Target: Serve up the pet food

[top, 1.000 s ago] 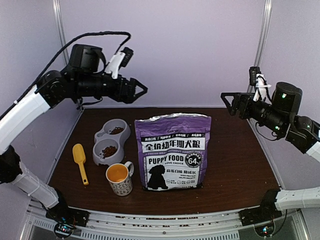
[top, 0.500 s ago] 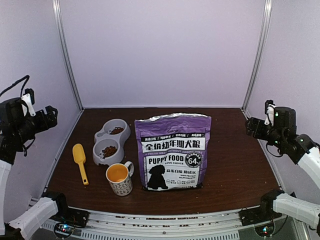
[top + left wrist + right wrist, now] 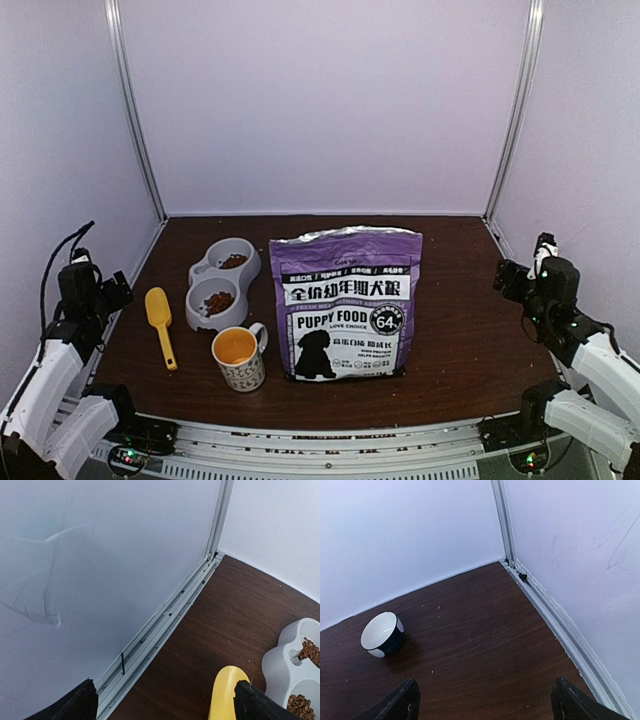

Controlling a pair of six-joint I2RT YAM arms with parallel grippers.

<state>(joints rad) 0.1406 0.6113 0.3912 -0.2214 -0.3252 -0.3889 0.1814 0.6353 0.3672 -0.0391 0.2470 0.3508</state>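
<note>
One purple bag [image 3: 345, 305] reads "PUPPY FOOD", "LOVE CHOICE" and "64".

The bag [image 3: 346, 305] is standing up in the middle of the table [image 3: 470, 330]. The double dish [image 3: 222, 283] is sitting to its left, one cup behind the other, and pet food [image 3: 219, 301] is lying in both cups. The scoop [image 3: 160, 320] is lying left of the dish. The mug [image 3: 239, 358] is standing in front of the dish, just beside the bag. A small bowl [image 3: 382, 634] is sitting on the table near a wall. The left gripper [image 3: 112, 292] is hanging by the table's left edge, and the right gripper [image 3: 508, 280] by its right edge.
</note>
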